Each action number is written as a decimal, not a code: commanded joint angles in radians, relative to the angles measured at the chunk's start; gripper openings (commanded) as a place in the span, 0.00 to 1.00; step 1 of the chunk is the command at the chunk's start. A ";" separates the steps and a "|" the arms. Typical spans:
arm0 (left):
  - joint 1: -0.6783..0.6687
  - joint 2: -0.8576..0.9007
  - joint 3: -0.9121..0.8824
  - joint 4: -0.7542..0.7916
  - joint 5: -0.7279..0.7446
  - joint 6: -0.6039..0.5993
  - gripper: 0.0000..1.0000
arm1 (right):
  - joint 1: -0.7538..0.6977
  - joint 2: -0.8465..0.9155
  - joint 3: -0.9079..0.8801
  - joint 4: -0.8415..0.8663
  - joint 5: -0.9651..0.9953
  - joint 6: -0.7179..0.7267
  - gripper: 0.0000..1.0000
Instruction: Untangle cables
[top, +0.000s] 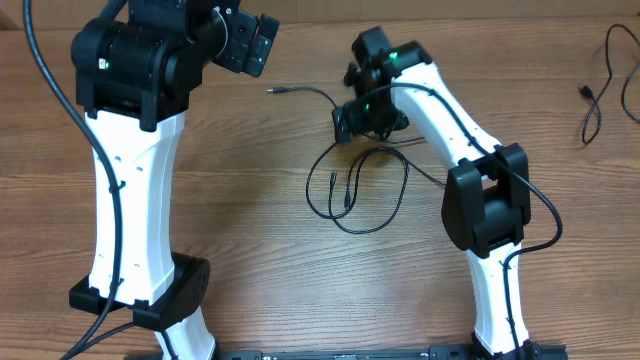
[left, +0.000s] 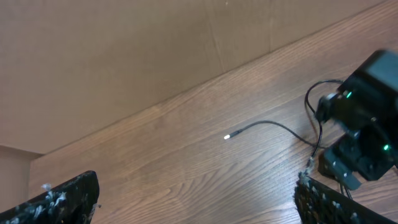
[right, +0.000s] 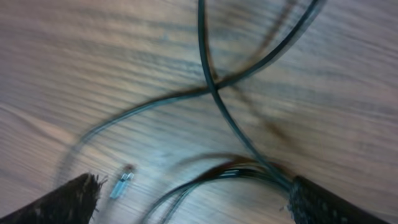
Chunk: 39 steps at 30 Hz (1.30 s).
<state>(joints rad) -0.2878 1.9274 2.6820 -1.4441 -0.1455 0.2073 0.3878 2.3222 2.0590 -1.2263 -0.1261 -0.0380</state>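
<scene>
The left arm (top: 135, 200) and right arm (top: 445, 115) have white links, black joints (top: 487, 205), black cables (top: 50, 70) alongside, and green lights (top: 395, 55).

We see a wooden table (top: 250, 240) bearing looped cables (top: 405, 185) beneath the right gripper (top: 350, 125), a separate cord (top: 585, 93) well beside it

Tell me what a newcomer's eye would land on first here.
A tangle of thin black cables sprawls in loose loops at the centre of the wooden table, with the right gripper open just above it. A separate thin black cord lies alone at the far right edge.
</scene>
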 joint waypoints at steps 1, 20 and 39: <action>0.000 0.040 0.000 -0.012 0.016 -0.025 1.00 | -0.008 -0.006 -0.081 0.087 0.183 -0.406 1.00; 0.001 0.115 -0.003 -0.092 0.004 -0.021 1.00 | -0.158 -0.006 -0.136 0.282 -0.089 -0.747 0.31; 0.000 0.115 -0.003 -0.142 0.005 -0.021 1.00 | -0.161 -0.011 -0.141 0.206 -0.359 -0.589 0.04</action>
<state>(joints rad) -0.2878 2.0369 2.6766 -1.5871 -0.1429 0.2073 0.2253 2.3226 1.9205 -1.0378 -0.4129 -0.7048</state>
